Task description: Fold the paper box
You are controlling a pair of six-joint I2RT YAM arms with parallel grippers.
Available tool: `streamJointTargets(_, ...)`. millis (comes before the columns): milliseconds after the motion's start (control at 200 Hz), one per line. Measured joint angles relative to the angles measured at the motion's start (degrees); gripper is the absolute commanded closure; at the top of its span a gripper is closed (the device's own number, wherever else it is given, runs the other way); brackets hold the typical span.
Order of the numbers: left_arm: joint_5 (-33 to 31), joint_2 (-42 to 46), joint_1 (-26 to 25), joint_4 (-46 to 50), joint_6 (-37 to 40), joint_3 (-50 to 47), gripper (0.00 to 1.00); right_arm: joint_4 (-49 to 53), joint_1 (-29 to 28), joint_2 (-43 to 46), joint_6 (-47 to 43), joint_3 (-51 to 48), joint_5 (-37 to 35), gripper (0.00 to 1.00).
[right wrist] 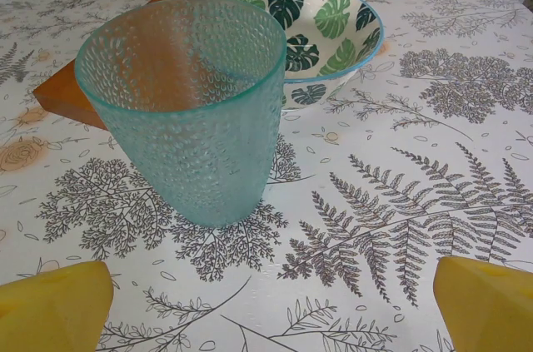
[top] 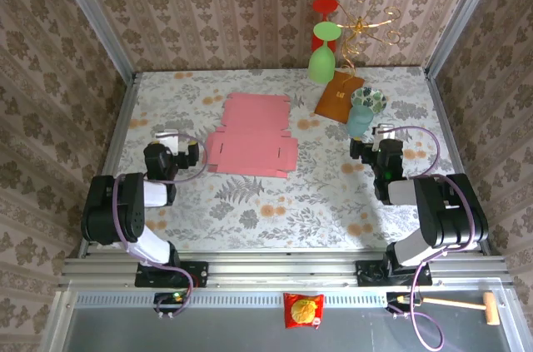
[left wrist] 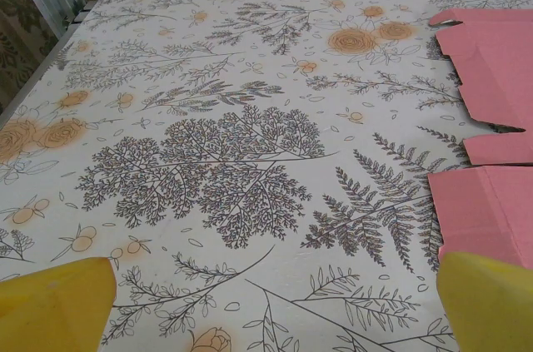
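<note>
One pink paper box (top: 252, 136) lies flat on the counter (top: 291, 202); one tumbler (right wrist: 187, 119) and one bowl (right wrist: 333, 32) stand empty. Jaws apart on left gripper (left wrist: 271, 306) and right gripper (right wrist: 271, 306).

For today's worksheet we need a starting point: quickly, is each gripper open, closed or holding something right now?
Left gripper: open, holding nothing; the paper box lies ahead to its right.
Right gripper: open, holding nothing; the teal cup stands just ahead.

Bare table (left wrist: 208, 77) before left claw (left wrist: 266, 310); tumbler (right wrist: 187, 111) and bowl (right wrist: 333, 27) face right claw (right wrist: 266, 310).
</note>
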State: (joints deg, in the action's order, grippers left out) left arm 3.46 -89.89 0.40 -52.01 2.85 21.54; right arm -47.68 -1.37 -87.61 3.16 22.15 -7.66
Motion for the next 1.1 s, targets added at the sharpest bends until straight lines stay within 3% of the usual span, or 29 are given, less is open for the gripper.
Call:
streamJointTargets(895,-0.52,0.0,-0.02,-0.07,0.0,-0.02,0.0,-0.02,0.0,0.0,0.0,0.0,0.48,0.0)
streamJointTargets(990,-4.61,2.03,-1.29,0.13,0.02,-0.83,0.0,1.57,-0.15,2.08,-0.02,-0.09,0.28,0.0)
streamJointTargets(1100,-13.2,12.35,-6.8,7.41,0.42,-0.79,0.0,12.52,-2.47,14.64,1.05,1.33,-5.07,0.0)
